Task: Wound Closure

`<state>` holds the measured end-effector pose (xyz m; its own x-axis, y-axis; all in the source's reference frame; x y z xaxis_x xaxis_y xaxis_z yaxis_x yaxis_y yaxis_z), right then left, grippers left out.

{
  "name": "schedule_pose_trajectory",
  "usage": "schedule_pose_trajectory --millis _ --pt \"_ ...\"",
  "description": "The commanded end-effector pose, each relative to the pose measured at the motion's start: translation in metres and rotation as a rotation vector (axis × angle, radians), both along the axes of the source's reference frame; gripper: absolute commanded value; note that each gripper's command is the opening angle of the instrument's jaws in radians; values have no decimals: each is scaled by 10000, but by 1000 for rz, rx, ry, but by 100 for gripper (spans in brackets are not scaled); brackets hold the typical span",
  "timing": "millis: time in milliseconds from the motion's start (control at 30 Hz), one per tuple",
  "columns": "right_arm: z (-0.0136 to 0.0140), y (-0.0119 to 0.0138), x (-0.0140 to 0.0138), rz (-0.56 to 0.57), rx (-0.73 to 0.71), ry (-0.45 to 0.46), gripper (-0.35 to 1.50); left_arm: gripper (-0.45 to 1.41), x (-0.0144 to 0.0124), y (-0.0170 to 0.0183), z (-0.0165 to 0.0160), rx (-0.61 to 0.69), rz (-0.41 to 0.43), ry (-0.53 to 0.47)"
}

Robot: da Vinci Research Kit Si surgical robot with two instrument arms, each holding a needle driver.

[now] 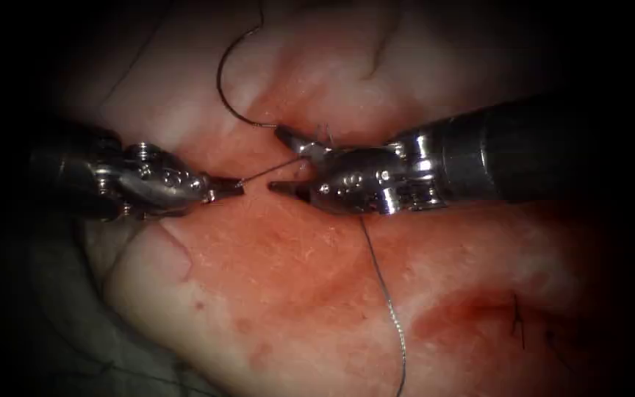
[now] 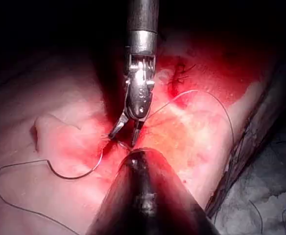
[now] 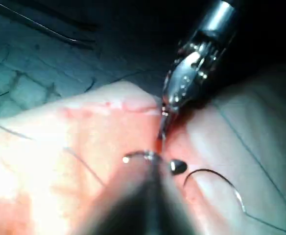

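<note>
My left steel tool (image 1: 225,190) clamps thin dark thread (image 1: 270,171); right tool (image 1: 282,160) gapes, empty; curved needle (image 1: 228,88) rests on pink tissue (image 1: 273,294). Hold tension steady.

A grey-green cloth (image 1: 60,323) with a woven texture occupies the lower left of the endoscope frame. Loose dark strands lie across it. The periphery of the endoscope frame falls into deep shadow; illumination concentrates at the centre. No walls, floor, or windows are distinguishable.

Needle (image 1: 231,77) on tissue (image 1: 281,294) behind pincers
</note>
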<state>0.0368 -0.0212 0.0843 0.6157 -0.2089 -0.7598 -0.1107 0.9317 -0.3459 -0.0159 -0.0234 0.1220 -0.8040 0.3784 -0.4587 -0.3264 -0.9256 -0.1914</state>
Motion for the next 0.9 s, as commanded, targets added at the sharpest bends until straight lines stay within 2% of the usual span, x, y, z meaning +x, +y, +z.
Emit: schedule_pose_trajectory --millis 33,67,500,900 --pt "9 -7 12 -5 -7 -4 146 -45 -5 -4 4 2 -1 -2" --pt "16 -11 16 -4 -12 -15 146 -45 -4 -4 3 2 -2 -5" --pt "26 -3 28 5 -79 -20 146 -45 -6 -6 3 3 -4 -5" --pt "47 -13 45 -30 -121 -39 145 -45 -7 -6 2 5 -4 -6"
